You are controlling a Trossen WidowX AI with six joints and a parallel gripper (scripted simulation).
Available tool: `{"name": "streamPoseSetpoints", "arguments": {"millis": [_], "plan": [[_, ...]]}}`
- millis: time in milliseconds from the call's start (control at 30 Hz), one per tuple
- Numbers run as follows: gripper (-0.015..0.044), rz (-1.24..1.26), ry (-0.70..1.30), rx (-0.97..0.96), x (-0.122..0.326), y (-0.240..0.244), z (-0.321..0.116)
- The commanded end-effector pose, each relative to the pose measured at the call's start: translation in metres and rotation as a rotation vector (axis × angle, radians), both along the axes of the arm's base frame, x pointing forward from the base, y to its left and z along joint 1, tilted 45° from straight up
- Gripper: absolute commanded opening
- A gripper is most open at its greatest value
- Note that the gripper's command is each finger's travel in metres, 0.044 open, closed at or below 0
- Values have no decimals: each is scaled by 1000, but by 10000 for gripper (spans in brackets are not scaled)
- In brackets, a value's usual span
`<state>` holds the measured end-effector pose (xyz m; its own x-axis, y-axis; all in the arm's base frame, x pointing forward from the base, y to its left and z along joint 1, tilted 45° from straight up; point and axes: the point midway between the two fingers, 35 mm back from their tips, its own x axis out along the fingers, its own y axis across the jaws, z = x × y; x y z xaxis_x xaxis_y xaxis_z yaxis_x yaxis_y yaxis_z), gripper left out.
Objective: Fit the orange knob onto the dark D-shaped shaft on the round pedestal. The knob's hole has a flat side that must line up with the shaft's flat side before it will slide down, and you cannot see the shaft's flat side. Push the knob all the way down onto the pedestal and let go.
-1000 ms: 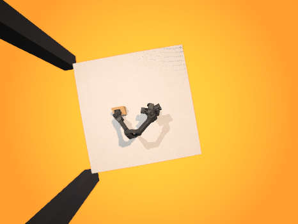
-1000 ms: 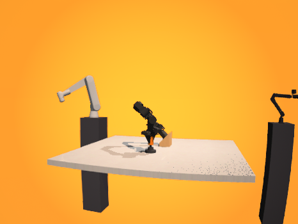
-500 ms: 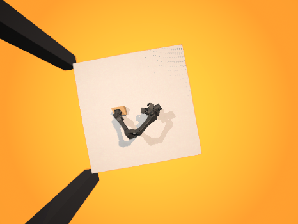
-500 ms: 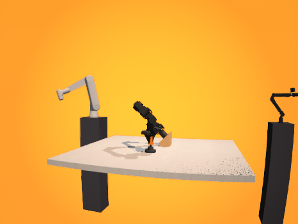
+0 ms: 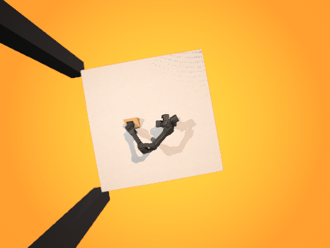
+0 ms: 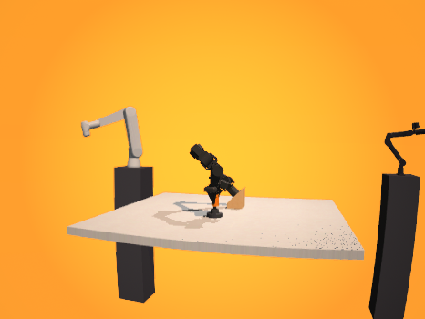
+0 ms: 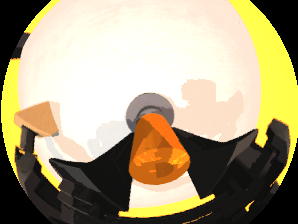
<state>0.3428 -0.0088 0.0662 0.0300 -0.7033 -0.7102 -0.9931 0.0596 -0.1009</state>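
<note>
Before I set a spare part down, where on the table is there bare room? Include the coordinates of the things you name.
In the exterior view, the wide stretch right of the tan wedge (image 5: 136, 122) (image 6: 237, 200) (image 7: 39, 118), toward the speckled corner, looks bare. It is crowded around the round pedestal (image 6: 214, 214) (image 7: 137, 107), where the gripper (image 6: 214, 202) (image 7: 153, 133) holds the orange knob (image 6: 217, 200) (image 7: 160, 145).

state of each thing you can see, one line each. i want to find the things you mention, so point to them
tool (image 6: 215, 205) (image 7: 153, 133): shut on the orange knob
orange knob (image 6: 217, 200) (image 7: 156, 142): held, over the round pedestal, seating unclear
round pedestal (image 6: 214, 214) (image 7: 135, 106): standing on the table
wedge block (image 5: 133, 121) (image 6: 237, 201) (image 7: 38, 119): resting on the table
pale arm (image 6: 132, 132): bent, on a dark column
</note>
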Motion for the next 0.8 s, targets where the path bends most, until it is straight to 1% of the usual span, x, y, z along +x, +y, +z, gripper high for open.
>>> {"name": "streamPoseSetpoints", "arguments": {"millis": [0, 767], "plan": [[0, 7, 4, -4, 1, -2, 0], [0, 7, 4, -4, 1, 0, 2]]}}
